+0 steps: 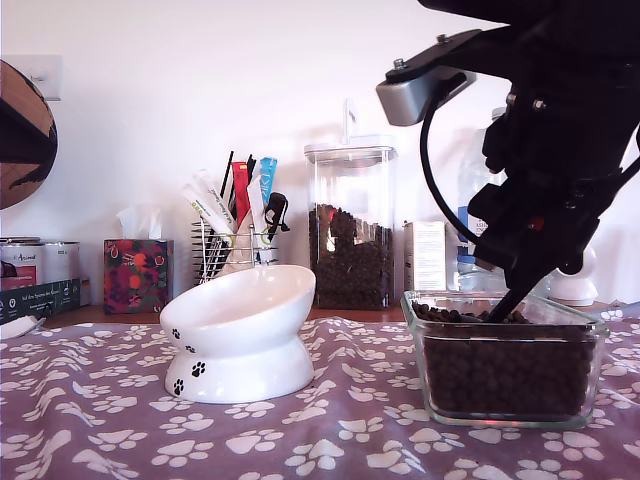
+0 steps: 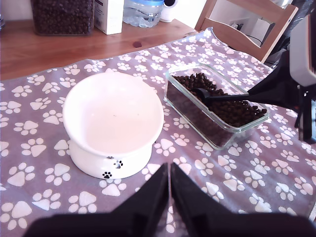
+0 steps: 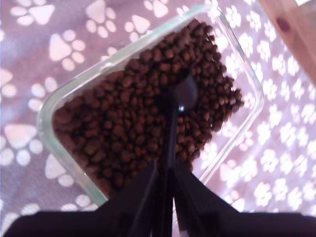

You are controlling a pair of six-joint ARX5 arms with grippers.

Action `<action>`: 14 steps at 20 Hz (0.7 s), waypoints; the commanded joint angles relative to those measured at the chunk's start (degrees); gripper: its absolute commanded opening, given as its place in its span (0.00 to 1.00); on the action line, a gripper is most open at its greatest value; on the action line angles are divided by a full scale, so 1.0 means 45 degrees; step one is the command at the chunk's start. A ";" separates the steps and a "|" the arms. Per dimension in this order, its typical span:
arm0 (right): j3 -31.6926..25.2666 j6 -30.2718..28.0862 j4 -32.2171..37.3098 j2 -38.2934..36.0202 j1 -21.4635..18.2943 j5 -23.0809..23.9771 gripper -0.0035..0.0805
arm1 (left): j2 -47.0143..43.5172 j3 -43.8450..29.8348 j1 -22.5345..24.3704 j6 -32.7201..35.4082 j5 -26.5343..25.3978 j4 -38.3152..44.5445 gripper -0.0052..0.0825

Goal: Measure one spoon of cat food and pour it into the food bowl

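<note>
My second claw (image 3: 164,185) grips the spoon (image 3: 178,96), cup in cat food (image 3: 118,128)

One white food bowl (image 1: 240,335) stands on the worktop, with two black paw prints showing on its base. One rectangular glass dish (image 1: 505,355) at the lower right of the exterior view holds the cat food (image 3: 143,113), too many pellets to count. One black spoon (image 3: 178,96) sits in it. Behind are one tall clear canister (image 1: 350,225) of kibble, one tissue box (image 1: 138,275), and one wire holder (image 1: 232,250) of pens. Two robot arms are present.
</note>
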 commanded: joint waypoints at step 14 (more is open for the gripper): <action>-0.0520 0.1807 -0.0884 0.0486 -0.1991 -0.1127 0.03 | 0.0029 -0.0024 -0.0029 -0.0039 0.0049 0.0029 0.04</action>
